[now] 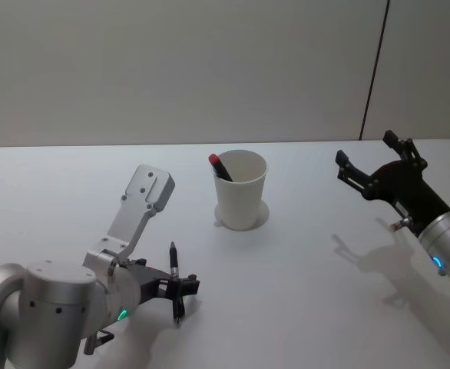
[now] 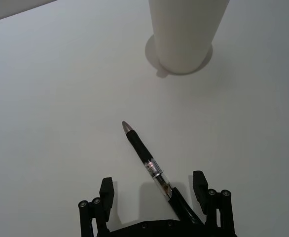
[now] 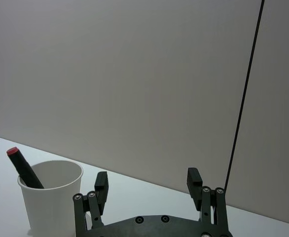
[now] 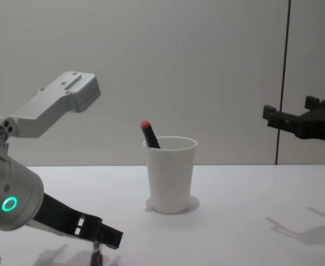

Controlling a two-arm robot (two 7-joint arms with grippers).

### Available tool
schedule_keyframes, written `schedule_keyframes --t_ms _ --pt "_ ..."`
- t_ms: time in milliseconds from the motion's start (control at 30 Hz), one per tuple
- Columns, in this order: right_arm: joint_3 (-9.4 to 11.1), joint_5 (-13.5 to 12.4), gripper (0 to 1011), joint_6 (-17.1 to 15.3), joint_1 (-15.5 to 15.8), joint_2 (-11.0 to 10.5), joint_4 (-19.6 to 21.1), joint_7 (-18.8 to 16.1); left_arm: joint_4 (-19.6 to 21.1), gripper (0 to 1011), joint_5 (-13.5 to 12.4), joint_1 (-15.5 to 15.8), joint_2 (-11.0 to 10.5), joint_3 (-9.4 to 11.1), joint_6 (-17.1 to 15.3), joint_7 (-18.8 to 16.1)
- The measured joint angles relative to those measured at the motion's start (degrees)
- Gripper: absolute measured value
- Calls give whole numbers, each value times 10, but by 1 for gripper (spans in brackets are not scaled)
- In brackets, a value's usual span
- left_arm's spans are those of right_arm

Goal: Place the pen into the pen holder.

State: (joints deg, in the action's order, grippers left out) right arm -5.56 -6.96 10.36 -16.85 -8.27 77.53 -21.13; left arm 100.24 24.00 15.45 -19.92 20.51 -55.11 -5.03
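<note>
Grasp step: left gripper [image 2: 153, 180], jaws wide astride the pen [image 2: 151, 165], 7 o'clock of the pen holder [image 1: 240, 201]; should close next. Right gripper [image 1: 365, 147] idle at 3 o'clock, jaws wide.

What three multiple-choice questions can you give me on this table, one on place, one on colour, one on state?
1. Where is the silver-tipped pen? A in the paper cup; B between the left gripper's jaws; C in the right gripper.
2. What colour tops the other pen, standing in the cup? A red; B blue; C green.
3. How are the right gripper's jaws? A shut on a pen; B open and empty; C shut on the cup.
Answers: 1 B, it lies between spread jaws; 2 A, a red cap clears the rim; 3 B, nothing sits between them.
</note>
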Motion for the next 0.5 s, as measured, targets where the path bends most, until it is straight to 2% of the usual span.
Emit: schedule_keyframes --t_ms 500 --pt "0 0 1002 0 0 0 0 0 -9 1001 -30 5 11 3 -2 8"
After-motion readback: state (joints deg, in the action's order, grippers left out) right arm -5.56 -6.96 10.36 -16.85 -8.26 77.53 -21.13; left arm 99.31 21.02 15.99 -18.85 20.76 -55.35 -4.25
